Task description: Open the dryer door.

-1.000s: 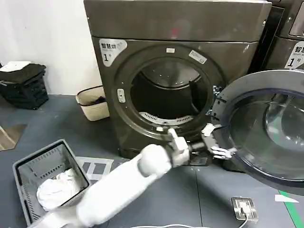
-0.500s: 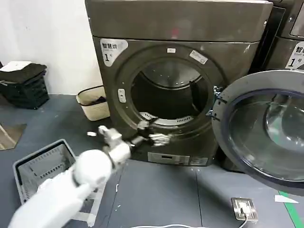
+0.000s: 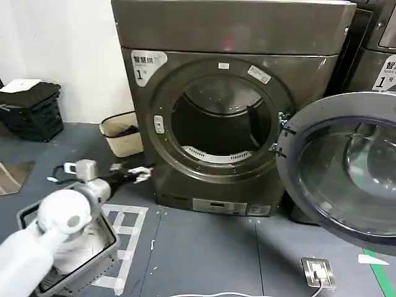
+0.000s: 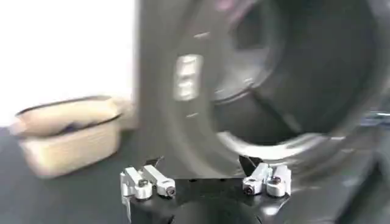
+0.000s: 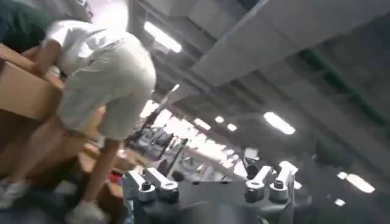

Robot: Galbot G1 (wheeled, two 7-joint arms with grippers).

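Observation:
The dryer door (image 3: 337, 176) stands swung wide open to the right of the bronze-grey dryer (image 3: 229, 31), its inner rim and dark glass facing me. The drum opening (image 3: 219, 124) is bare. My left gripper (image 3: 141, 174) hangs low by the dryer's lower left corner, well away from the door. In the left wrist view the left gripper (image 4: 206, 176) is open with nothing between its fingers, facing the dryer front (image 4: 286, 91). My right gripper (image 5: 207, 178) is open and holds nothing, pointing up at a ceiling.
A beige bin (image 3: 120, 133) stands left of the dryer. A grey laundry basket (image 3: 105, 247) with white cloth lies under my left arm. A black crate (image 3: 31, 111) is far left, a second machine (image 3: 377, 55) far right, and a small plate with cable (image 3: 318, 272) on the floor.
My left arm has swung leftward, from beside the open door's edge, past the dryer front, to the left of the machine. The door has stayed open.

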